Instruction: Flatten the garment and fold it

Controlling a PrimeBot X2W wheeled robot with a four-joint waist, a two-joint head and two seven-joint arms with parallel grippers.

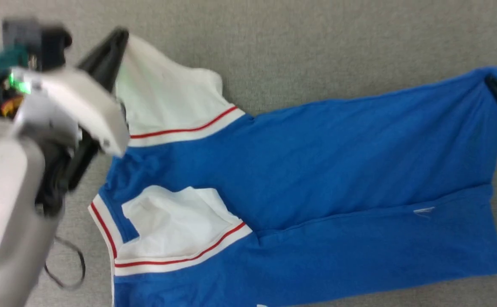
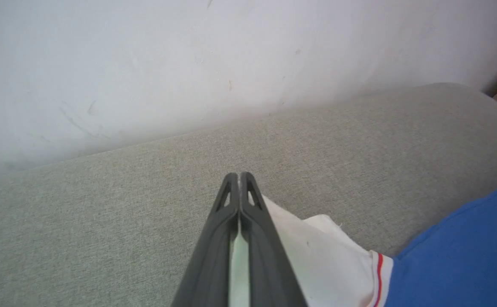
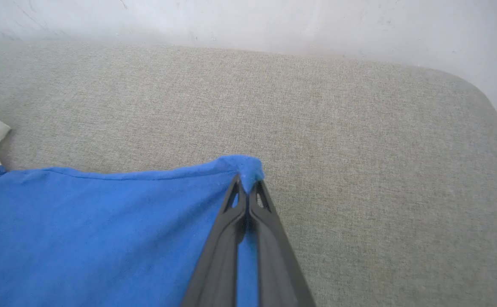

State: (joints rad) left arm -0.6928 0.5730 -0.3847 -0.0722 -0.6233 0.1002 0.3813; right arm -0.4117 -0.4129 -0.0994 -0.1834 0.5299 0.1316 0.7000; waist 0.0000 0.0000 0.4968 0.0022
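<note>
The garment (image 1: 325, 170), a bright blue jersey with white sleeves and red-and-white trim, lies spread sideways on the grey cushion. My left gripper (image 1: 120, 36) is shut on the tip of the far white sleeve (image 1: 167, 94) at the upper left. White cloth shows pinched between its fingers in the left wrist view, where the left gripper (image 2: 239, 175) sits beside the sleeve (image 2: 321, 256). My right gripper (image 1: 493, 83) is shut on the far blue hem corner at the right edge. In the right wrist view that corner (image 3: 246, 164) bunches at the right gripper (image 3: 247, 184).
A grey fabric cushion (image 1: 316, 51) carries the garment, with bare room along its far side. A pale wall (image 2: 188, 55) rises behind it, and the cushion's rounded corner (image 3: 478, 98) lies to the right. A thin dark cable (image 1: 67, 273) loops at the lower left.
</note>
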